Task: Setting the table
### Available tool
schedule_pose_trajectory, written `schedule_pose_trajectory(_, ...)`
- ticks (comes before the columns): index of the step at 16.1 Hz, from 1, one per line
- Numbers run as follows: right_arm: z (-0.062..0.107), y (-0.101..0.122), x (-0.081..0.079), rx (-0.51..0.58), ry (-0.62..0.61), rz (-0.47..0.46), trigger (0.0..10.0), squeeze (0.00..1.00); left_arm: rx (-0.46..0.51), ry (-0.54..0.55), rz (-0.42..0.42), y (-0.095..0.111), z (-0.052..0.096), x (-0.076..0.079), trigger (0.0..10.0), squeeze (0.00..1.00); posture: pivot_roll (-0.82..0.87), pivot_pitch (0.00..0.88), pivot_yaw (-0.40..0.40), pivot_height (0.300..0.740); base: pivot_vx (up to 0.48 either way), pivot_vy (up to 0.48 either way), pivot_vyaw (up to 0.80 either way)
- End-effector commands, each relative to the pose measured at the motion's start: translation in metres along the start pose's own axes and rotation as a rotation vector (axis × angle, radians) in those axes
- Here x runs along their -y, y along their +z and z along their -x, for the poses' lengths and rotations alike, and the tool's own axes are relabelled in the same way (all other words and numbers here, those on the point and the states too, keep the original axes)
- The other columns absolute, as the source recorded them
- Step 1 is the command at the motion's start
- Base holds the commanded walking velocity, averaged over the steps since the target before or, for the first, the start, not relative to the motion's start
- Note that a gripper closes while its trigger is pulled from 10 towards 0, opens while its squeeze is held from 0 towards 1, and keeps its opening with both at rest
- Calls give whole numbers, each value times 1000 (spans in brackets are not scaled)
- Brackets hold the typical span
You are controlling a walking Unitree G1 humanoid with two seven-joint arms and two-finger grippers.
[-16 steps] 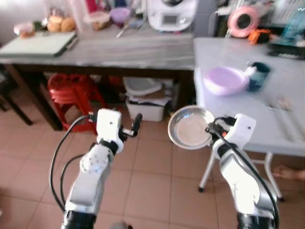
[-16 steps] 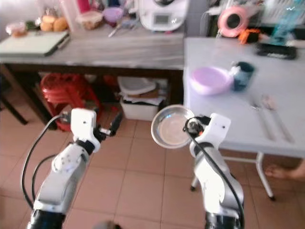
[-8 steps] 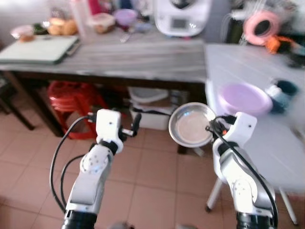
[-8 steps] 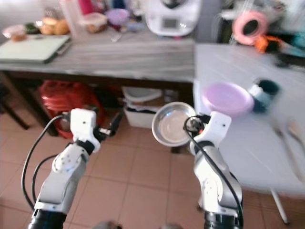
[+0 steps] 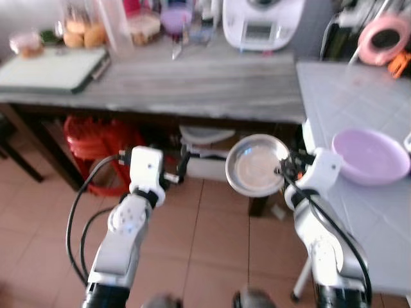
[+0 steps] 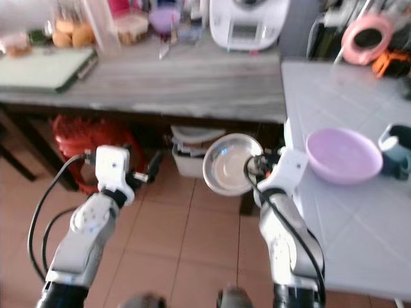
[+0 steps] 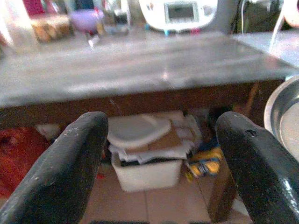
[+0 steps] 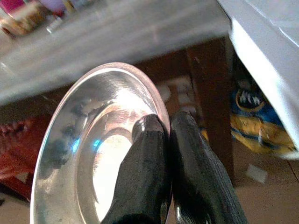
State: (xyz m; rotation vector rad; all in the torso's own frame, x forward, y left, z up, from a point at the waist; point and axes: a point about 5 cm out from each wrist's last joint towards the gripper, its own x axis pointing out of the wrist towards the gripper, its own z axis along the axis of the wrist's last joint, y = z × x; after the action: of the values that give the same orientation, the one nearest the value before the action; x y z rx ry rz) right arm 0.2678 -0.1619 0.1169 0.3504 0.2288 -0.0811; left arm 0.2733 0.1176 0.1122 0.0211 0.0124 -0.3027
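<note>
Head views first: the right gripper (image 5: 282,171) pinches the rim of a steel plate (image 5: 253,165), held up in the air and tilted so its hollow faces the camera, in front of the dark gap under the grey counter (image 5: 192,80) and just off the left edge of the white table (image 5: 359,109). A lilac bowl (image 5: 370,154) sits on that table near its left edge, with a dark teal cup (image 6: 399,151) just beside it. The left gripper (image 5: 182,163) hangs in the air over the tiled floor (image 5: 212,237), fingers spread and holding nothing. Along the counter's back edge stand a white appliance (image 5: 262,22) and food containers (image 5: 144,25); a pale board (image 5: 48,67) lies at its left end. A red stool (image 5: 96,138) and a white bin (image 5: 205,154) sit underneath.

Left wrist view: two black fingers (image 7: 65,172) stand wide apart, nothing between them, looking at the bin under the counter; the plate's rim shows at one side.

Right wrist view: both fingers (image 8: 145,177) are clamped together on the plate's rim, one inside the shiny hollow, one behind it.
</note>
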Motion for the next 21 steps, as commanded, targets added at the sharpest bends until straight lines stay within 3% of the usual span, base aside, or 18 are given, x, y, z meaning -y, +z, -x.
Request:
schedule_pose_trajectory(1,1,4,-12,32,41,-6,10000,0,12,15,-16,3,2,-8,10000,0,-54,0,36,740,368,307,0)
schedule_pose_trajectory(7,0,8,-12,64,36,14,10000,0,38,-6,-54,6,3,-4,10000,0,-53,0,39,740,424,155,0)
schedule_pose_trajectory(21,-5,15,-10,121,16,31,10000,0,40,-8,-33,6,2,-3,10000,0,-51,0,43,740,480,0,0)
